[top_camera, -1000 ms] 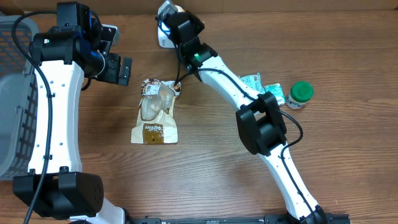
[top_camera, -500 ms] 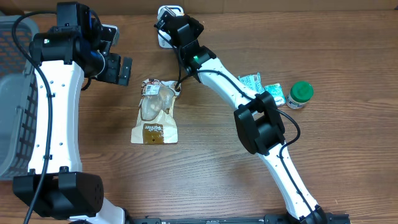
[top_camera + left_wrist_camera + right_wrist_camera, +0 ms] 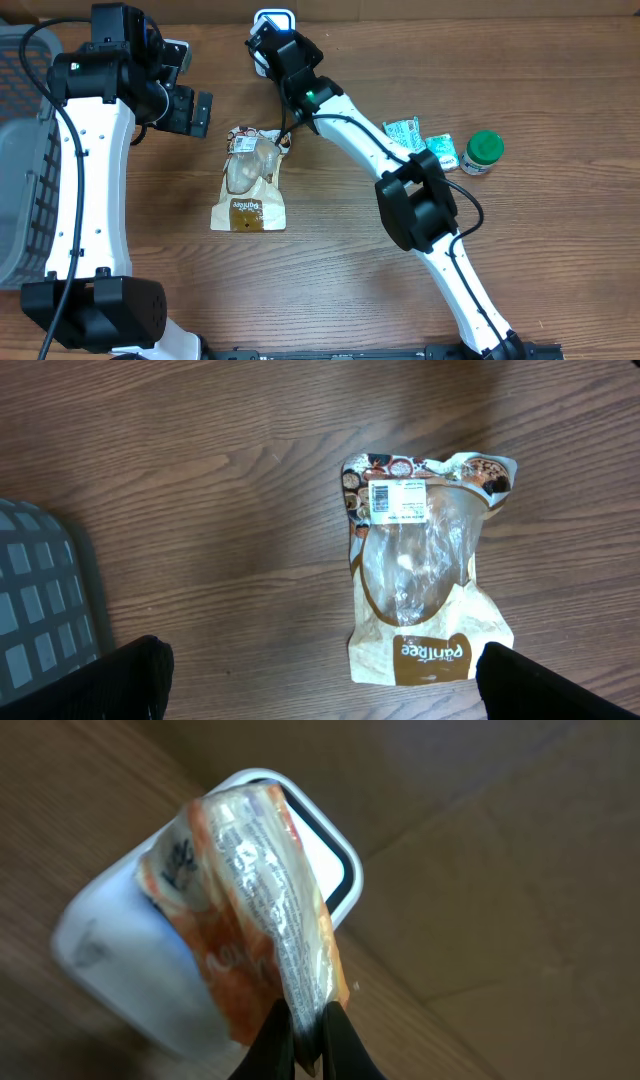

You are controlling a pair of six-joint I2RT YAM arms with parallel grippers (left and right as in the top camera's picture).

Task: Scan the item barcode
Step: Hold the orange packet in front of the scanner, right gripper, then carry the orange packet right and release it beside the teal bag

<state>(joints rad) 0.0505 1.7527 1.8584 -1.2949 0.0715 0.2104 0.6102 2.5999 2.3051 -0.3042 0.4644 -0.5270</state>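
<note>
My right gripper (image 3: 305, 1030) is shut on the lower edge of an orange and clear plastic packet (image 3: 250, 910). The packet hangs just in front of the white scanner (image 3: 110, 960), which has a dark window. From overhead, the right gripper (image 3: 268, 40) sits at the back of the table, right by the scanner (image 3: 273, 16), and hides the packet. I can make out print on the packet's clear seam but no barcode. My left gripper (image 3: 320, 685) is open, hovering above a brown and clear pouch (image 3: 425, 580) without touching it.
The pouch (image 3: 251, 180) lies flat mid-table with a white barcode label (image 3: 398, 500) near its top. A grey basket (image 3: 20, 180) stands at the left edge. At the right are small green packets (image 3: 405, 130) and a green-capped bottle (image 3: 483, 152).
My right gripper has shifted slightly toward the front of the table with the packet, so the scanner's top now shows behind it. The left arm and the pouch have not moved.
</note>
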